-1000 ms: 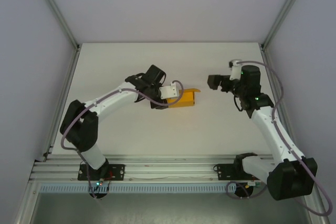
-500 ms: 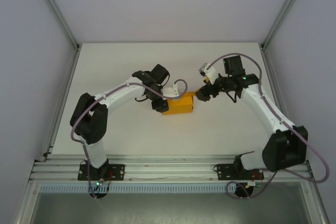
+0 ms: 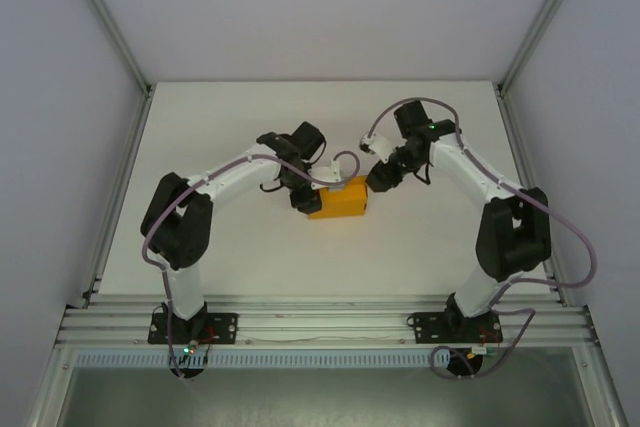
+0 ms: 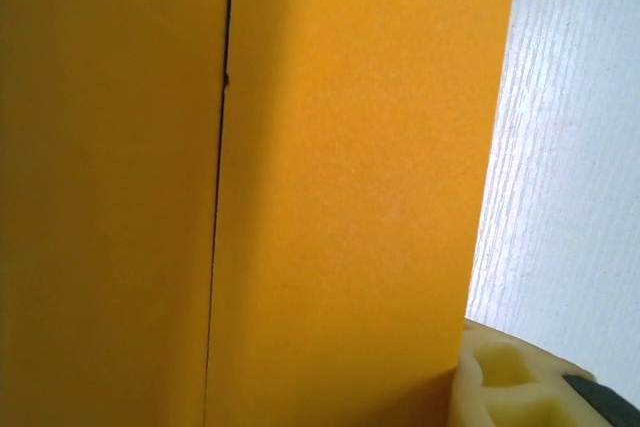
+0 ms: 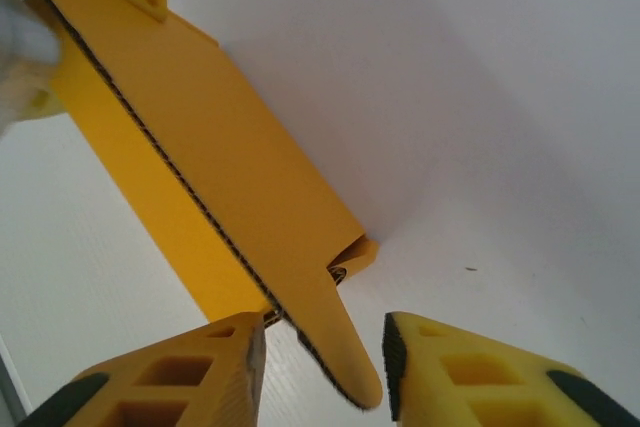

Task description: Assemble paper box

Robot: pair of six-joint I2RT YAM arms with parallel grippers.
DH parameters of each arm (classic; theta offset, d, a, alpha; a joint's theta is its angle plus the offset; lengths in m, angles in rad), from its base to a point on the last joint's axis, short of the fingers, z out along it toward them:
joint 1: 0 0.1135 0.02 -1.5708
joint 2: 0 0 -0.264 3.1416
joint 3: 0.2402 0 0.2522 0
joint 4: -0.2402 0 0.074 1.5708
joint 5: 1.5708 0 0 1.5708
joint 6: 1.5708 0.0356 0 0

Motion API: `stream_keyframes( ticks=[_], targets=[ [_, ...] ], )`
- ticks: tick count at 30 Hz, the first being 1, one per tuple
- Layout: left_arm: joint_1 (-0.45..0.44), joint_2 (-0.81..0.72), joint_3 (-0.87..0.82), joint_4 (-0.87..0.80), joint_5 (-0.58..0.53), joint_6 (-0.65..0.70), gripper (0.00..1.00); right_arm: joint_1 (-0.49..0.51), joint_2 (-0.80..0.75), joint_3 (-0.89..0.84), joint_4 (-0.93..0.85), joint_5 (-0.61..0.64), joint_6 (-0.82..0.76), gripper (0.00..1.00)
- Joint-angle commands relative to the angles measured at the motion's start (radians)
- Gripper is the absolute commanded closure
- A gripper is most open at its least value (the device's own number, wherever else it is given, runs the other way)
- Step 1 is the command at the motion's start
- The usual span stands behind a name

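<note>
Top external | one paper box [image 3: 342, 199] | left claw [image 3: 310, 201] grips it | right claw [image 3: 379, 181] parted astride flap [image 5: 338, 345]

I stand on a white table [image 3: 250, 267], its surface matt, finely ribbed and bare towards the near edge. Plain pale grey walls close it in at the back [image 3: 320, 7], left [image 3: 50, 147] and right [image 3: 595, 147]. Aluminium posts [image 3: 105, 17] run up the rear corners. A slotted aluminium rail [image 3: 320, 322] borders the near edge. Lighting is even, with soft shadows.
</note>
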Motion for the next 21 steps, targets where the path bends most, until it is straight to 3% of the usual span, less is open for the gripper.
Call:
stream_keyframes(
  ticks=[1, 5, 11, 21],
  targets=[
    [0.006, 0.025, 0.037, -0.048, -0.018, 0.018, 0.76, 0.011, 0.009, 0.037, -0.043, 0.037, 0.021, 0.71],
    [0.005, 0.028, 0.039, -0.043, -0.017, 0.015, 0.76, 0.025, -0.001, 0.036, -0.035, 0.045, 0.044, 0.83],
    [0.005, 0.031, 0.049, -0.05, -0.022, 0.021, 0.76, 0.034, -0.015, 0.027, -0.008, 0.102, 0.098, 0.72],
    [0.005, 0.028, 0.041, -0.055, -0.03, 0.025, 0.76, 0.033, -0.008, 0.075, -0.015, 0.127, 0.121, 0.79]
  ],
)
